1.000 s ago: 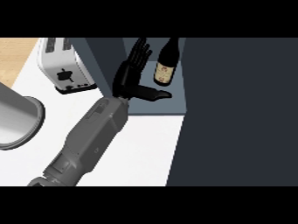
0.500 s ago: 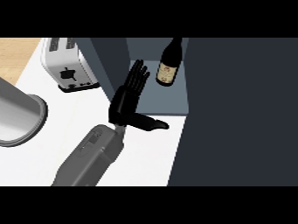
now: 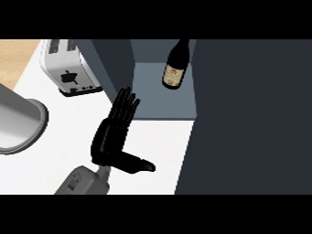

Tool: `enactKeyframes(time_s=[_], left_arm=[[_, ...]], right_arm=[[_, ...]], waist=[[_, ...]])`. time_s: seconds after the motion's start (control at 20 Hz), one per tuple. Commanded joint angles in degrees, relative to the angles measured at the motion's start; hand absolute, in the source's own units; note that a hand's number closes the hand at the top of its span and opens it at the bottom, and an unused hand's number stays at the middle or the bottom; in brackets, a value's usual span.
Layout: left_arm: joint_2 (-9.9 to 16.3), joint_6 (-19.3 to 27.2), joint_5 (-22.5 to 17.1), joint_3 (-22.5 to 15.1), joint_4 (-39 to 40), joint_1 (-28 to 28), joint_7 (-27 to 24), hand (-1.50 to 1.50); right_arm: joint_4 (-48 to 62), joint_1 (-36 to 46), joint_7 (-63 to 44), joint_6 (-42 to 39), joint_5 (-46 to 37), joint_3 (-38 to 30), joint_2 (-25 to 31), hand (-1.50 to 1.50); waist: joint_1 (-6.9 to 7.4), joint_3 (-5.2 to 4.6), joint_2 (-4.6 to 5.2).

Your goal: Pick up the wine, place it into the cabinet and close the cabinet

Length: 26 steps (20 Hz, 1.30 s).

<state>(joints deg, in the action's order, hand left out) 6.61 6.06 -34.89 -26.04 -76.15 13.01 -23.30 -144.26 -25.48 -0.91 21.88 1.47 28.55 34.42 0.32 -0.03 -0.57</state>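
The wine bottle point(image 3: 175, 68) is standing inside the cabinet point(image 3: 165, 98), on its grey shelf, so I judge the placing step done. I am holding my robot hand point(image 3: 116, 132) released over the white worktop point(image 3: 158, 146), just in front of the shelf edge, fingers straight and thumb out to the side, grasping nothing and apart from the bottle. Which arm it is, I cannot tell for sure. The dark cabinet door point(image 3: 260, 119) is standing open at the right. Closing is the step I am facing: next I should be reaching for that door and swinging it across the opening, clear of the toaster point(image 3: 69, 68).
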Motion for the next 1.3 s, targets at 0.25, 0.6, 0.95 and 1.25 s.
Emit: enactKeyframes(time_s=[0.25,0.6,0.95,1.25], left_arm=[[7.6,-6.25,-3.36,4.18,-9.19,-9.96,-0.66,-1.5],[10.35,-6.57,-1.18,5.67,-11.91,-14.75,-4.48,-1.5],[18.22,-13.23,-6.71,14.59,-12.7,-17.27,-2.72,-1.5],[20.89,-15.56,-9.12,17.91,-15.0,-19.2,-1.89,-1.5]], right_arm=[[-9.91,-1.82,-2.4,-6.68,6.15,-0.4,4.42,-1.5],[-11.9,-2.74,-1.4,-15.98,3.92,8.68,10.06,1.5],[-11.71,-0.88,-2.59,-16.22,0.23,13.53,8.55,1.5],[-11.95,6.59,-8.54,-14.26,-0.61,16.56,4.11,1.5]], waist=[[-0.43,0.05,0.32],[-0.4,-0.01,0.01],[-0.5,-0.06,0.3],[0.37,-0.17,0.43]])
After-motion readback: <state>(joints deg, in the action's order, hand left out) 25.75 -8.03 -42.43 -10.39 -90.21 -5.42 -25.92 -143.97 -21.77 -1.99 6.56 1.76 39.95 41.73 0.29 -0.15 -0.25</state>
